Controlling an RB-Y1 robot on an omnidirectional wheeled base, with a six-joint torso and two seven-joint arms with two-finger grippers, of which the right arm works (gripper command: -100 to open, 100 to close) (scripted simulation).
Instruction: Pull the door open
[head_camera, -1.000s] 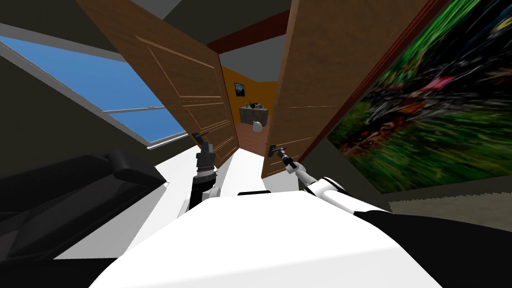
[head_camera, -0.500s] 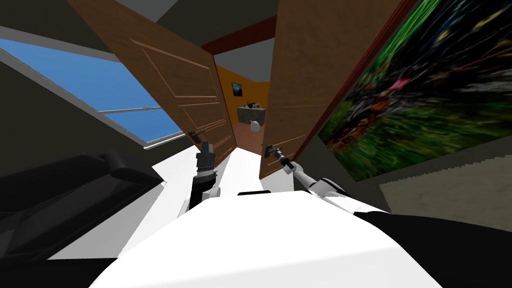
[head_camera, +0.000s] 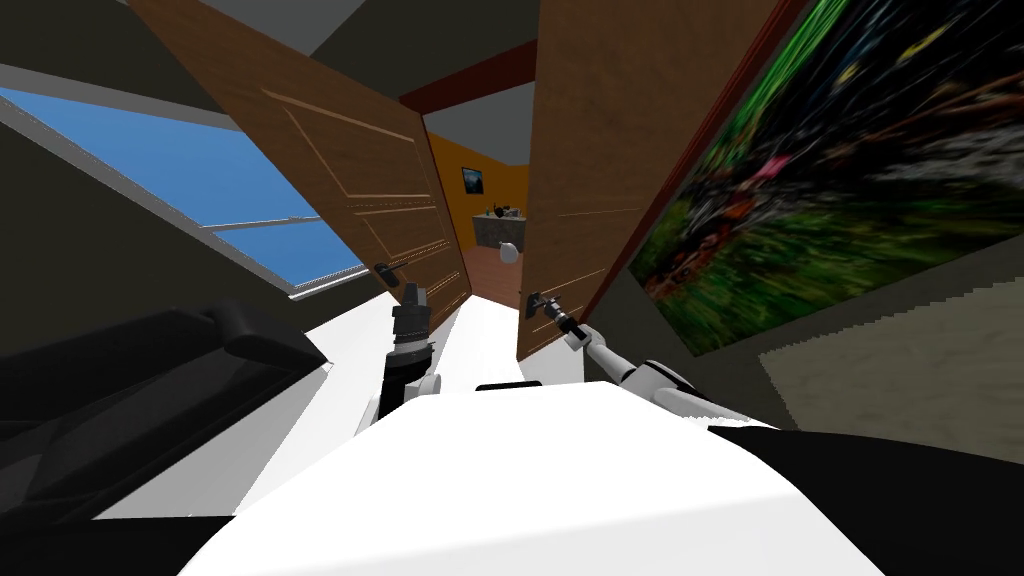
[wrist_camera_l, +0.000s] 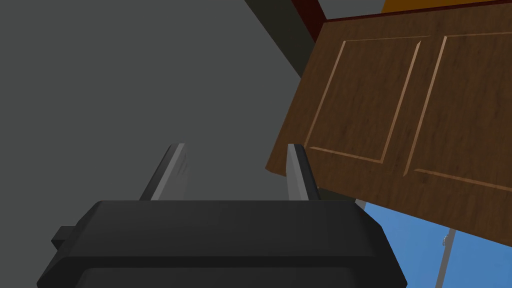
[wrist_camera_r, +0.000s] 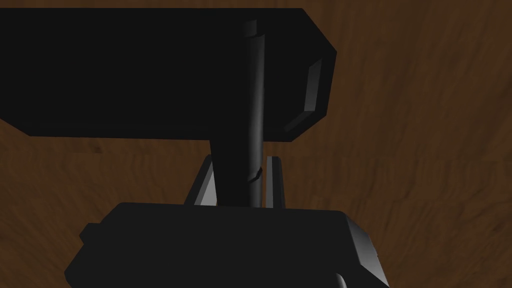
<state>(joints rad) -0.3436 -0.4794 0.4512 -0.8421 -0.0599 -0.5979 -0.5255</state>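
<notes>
Two brown panelled door leaves stand ajar. The right leaf (head_camera: 590, 170) carries a dark lever handle (head_camera: 535, 303). My right gripper (head_camera: 545, 307) is shut on that handle (wrist_camera_r: 245, 125); its grey fingers (wrist_camera_r: 274, 181) press the lever's sides, with the dark handle plate against the brown door (wrist_camera_r: 425, 125) behind. The left leaf (head_camera: 350, 170) has its own dark handle (head_camera: 385, 272). My left gripper (head_camera: 413, 293) is held up beside that leaf (wrist_camera_l: 410, 110) with its fingers (wrist_camera_l: 295, 170) open and nothing between them.
Through the gap between the leaves I see an orange-walled room with a small cabinet (head_camera: 497, 228). A large green picture (head_camera: 840, 170) hangs on the right wall. A blue window (head_camera: 200, 190) and a dark sofa (head_camera: 130, 380) are on the left.
The right door leaf has swung further toward me with my right gripper on its handle. The whole view has shifted slightly left.
</notes>
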